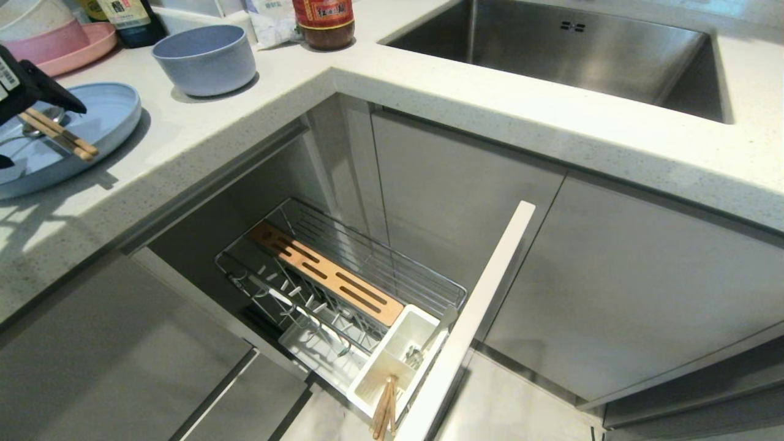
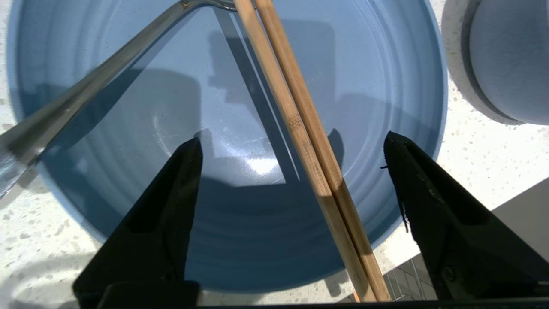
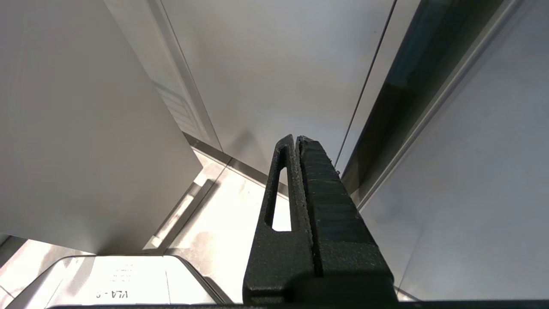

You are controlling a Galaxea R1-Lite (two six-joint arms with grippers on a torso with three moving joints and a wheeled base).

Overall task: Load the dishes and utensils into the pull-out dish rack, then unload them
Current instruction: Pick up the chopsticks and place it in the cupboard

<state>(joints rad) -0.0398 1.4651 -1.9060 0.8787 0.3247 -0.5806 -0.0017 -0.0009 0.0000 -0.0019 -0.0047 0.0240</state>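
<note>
The light blue round plate (image 1: 107, 110) lies on the counter at the left. On it rest a pair of wooden chopsticks (image 1: 58, 131) and a silver spoon (image 1: 33, 125). My left gripper (image 2: 294, 146) hovers just above the plate, open. The chopsticks (image 2: 309, 141) lie loose between its fingers (image 2: 171, 197), touching neither. The spoon's handle (image 2: 85, 90) runs off to one side. The blue-grey bowl (image 1: 205, 58) stands behind the plate. Below, the pull-out dish rack (image 1: 361, 257) is drawn out. My right gripper (image 3: 297, 139) hangs shut by the cabinet doors, holding nothing.
The rack's white cutlery cup (image 1: 401, 343) holds another pair of chopsticks (image 1: 384, 407) and a metal utensil (image 1: 432, 340). The pale front panel (image 1: 484, 294) stands beside it. A pink plate (image 1: 86, 49), bottles and a jar (image 1: 323, 21) line the counter's back; the sink (image 1: 582, 55) is at the right.
</note>
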